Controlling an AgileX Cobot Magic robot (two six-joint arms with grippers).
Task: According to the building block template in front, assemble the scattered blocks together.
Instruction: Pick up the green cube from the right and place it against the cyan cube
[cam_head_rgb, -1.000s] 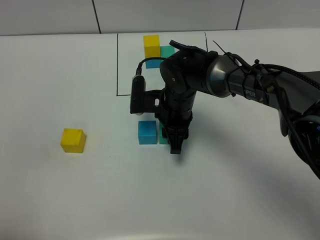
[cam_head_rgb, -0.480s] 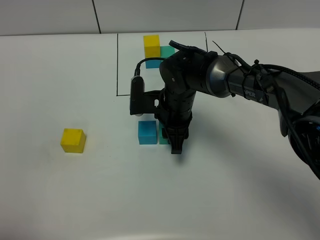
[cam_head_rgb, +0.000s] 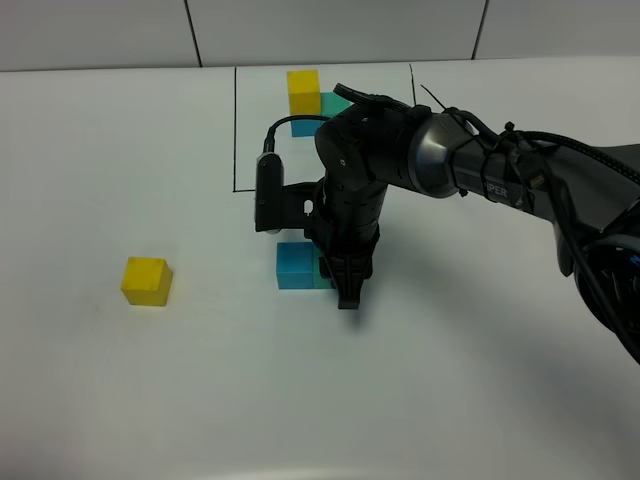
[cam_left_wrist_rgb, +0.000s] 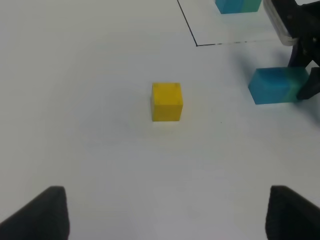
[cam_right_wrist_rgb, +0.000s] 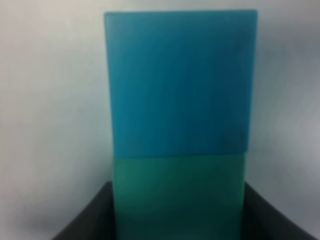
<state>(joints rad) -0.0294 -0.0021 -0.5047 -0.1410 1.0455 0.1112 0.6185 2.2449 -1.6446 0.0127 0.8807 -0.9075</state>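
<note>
**White table** (cam_head_rgb: 120, 400): the surface on which every object is set.

**Right arm** (cam_head_rgb: 500, 170): extended in from the right of the high view, with its wrist held above the right-hand side of the blue cube (cam_head_rgb: 294, 265), the landmark used below.

**Building block template** (cam_head_rgb: 305, 95): placed beyond the blue cube, toward the back wall, and enclosed by a black-lined rectangle (cam_head_rgb: 234, 130). A yellow cube is stacked on a blue one, and a teal-green one adjoins them.

**Scattered blocks**: the blue cube is seated flat on the table, outside the rectangle. The teal-green cube (cam_head_rgb: 322, 272) is pressed against the blue cube's right face. In the right wrist view the two are seen flush, with no gap (cam_right_wrist_rgb: 180, 195). The yellow cube (cam_head_rgb: 146, 280) is left well apart, to the left of the blue cube.

**Right gripper** (cam_head_rgb: 345, 285): pointed straight down just right of the blue cube. Its fingers (cam_right_wrist_rgb: 85, 222) are closed against two opposite sides of the teal-green cube.

**Left gripper** (cam_left_wrist_rgb: 170, 215): only the dark fingertips are shown. They are spread wide with nothing held between them. The gripper is kept well apart from the blue cube, and the yellow cube is seen ahead of it.
</note>
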